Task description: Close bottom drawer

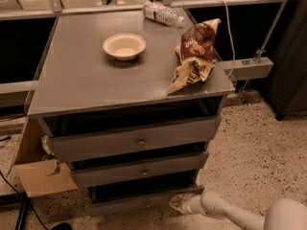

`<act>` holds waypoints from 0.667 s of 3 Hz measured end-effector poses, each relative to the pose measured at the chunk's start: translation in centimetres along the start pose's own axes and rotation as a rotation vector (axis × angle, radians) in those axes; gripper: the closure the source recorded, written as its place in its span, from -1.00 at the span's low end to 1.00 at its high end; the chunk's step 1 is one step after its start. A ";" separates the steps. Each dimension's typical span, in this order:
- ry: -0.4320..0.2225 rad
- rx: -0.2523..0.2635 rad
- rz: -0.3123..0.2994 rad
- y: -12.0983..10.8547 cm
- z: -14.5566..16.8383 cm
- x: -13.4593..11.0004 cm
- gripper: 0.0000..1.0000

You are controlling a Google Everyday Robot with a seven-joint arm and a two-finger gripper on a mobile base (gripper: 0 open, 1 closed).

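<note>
A brown cardboard box (44, 177) with an open flap sits on the floor below the front left corner of the grey tabletop (86, 80). On the tabletop, a shallow cream round bowl (124, 46) stands upright in the back half, about midway between the left and right edges. A clear plastic water bottle (162, 13) lies on its side along the back edge, towards the back right corner. A crumpled brown and yellow snack bag (195, 54) lies by the right edge, and its lower end reaches the front edge near the front right corner.

Under the front edge, three grey drawer fronts step downward, each showing a dark gap above it. The tallest one (136, 142) is at the top and the mid-sized one (144, 170) is beneath it. The bottom drawer (125, 205), a slim grey panel with a small round centre knob, is the lowest and stands partly pulled out just above the speckled floor (249, 152).

The end effector (179, 203), yellowish at its tip, is low at the right end of the bottom drawer's front panel, touching it or just beside it. Whether it is open or closed cannot be told. The white arm (230, 213) runs from it towards the lower right.
</note>
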State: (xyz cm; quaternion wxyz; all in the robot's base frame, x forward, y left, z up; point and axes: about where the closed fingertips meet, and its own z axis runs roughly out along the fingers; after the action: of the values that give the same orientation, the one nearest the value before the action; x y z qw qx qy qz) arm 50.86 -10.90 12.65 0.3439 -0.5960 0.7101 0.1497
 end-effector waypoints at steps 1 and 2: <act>-0.020 0.033 -0.018 -1.3 0.8 -0.3 1.00; -0.031 0.056 -0.026 -2.7 1.4 -0.2 1.00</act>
State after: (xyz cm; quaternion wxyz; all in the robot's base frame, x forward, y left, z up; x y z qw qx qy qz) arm 53.85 -10.52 12.33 0.3732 -0.5928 0.7009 0.1346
